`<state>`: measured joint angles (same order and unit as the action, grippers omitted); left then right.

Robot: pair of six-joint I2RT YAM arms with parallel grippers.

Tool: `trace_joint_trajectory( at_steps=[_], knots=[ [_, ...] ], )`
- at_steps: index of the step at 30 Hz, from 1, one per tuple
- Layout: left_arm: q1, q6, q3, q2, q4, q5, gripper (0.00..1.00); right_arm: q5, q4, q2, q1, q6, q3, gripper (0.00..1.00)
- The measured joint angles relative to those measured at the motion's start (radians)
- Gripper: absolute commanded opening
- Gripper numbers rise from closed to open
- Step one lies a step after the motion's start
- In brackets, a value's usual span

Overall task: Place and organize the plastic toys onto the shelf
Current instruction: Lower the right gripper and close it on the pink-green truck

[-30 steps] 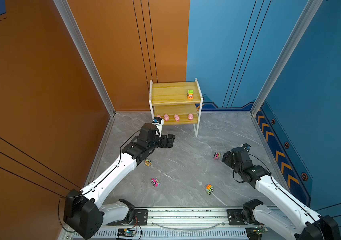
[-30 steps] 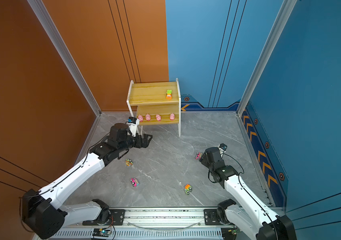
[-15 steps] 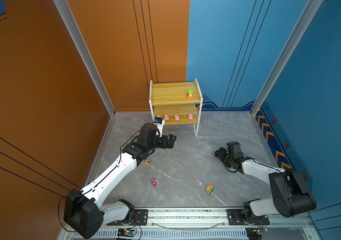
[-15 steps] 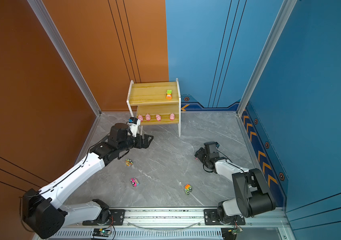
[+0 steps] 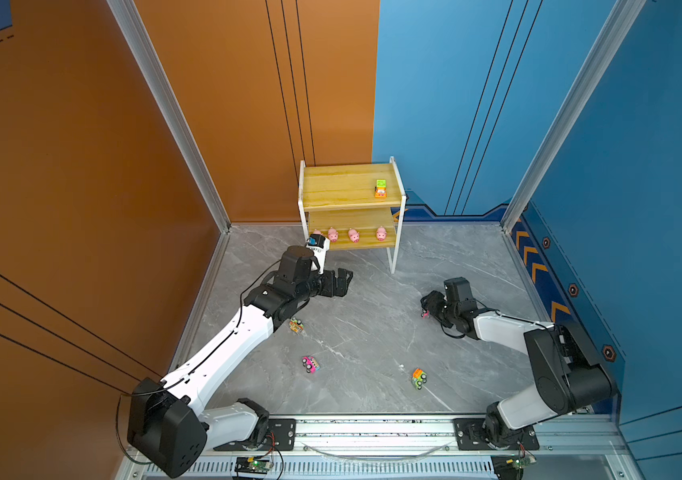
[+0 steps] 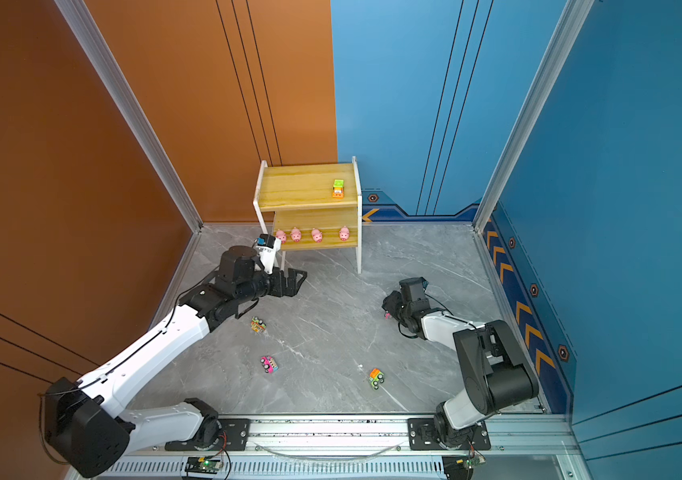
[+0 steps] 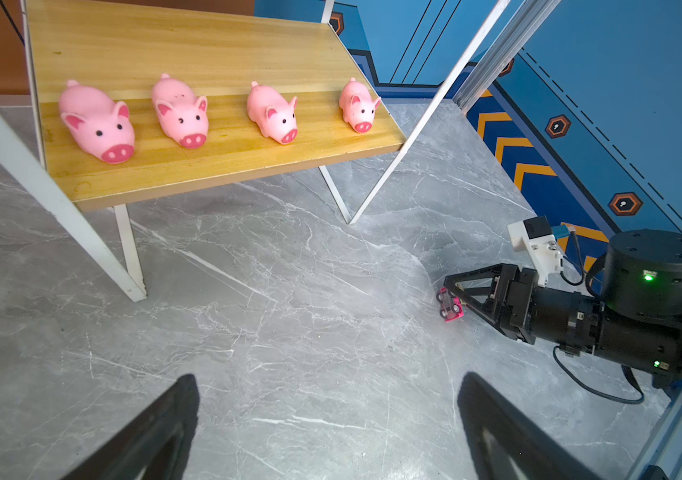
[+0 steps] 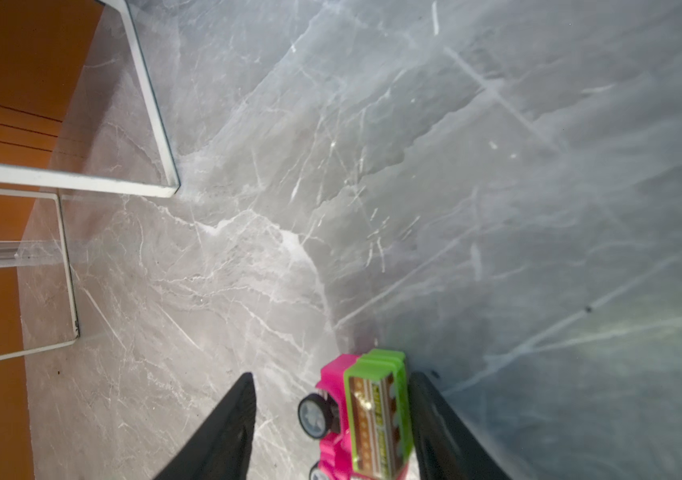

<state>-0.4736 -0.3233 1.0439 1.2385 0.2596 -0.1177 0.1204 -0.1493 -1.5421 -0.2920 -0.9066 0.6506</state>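
The right pincer straddled the pink-and-green car, touching one side, not clenched; the left pincer hung released, empty.

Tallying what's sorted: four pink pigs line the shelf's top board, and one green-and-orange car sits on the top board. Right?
No. The pink pigs line the lower board of the shelf, as both top views show; the green-and-orange car does sit on the top board.
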Motion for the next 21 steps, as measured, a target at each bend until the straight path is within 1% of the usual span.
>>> trace_joint_trajectory(
  at_steps=[8, 11, 15, 21],
  knots=[
    [0.011, 0.000, 0.000, 0.000, 0.000, 0.000, 0.98, 0.005, -0.001, 0.003, -0.106, -0.003, 0.056, 0.54],
    [0.011, 0.000, 0.000, 0.000, 0.000, 0.000, 0.98, -0.002, 0.019, 0.002, -0.156, 0.017, 0.113, 0.55],
    [0.011, 0.000, 0.000, 0.000, 0.000, 0.000, 0.98, -0.078, 0.106, 0.028, -0.195, 0.082, 0.170, 0.56],
    [0.011, 0.000, 0.000, 0.000, 0.000, -0.002, 0.98, -0.227, 0.266, 0.090, -0.190, 0.160, 0.171, 0.66]
  ],
)
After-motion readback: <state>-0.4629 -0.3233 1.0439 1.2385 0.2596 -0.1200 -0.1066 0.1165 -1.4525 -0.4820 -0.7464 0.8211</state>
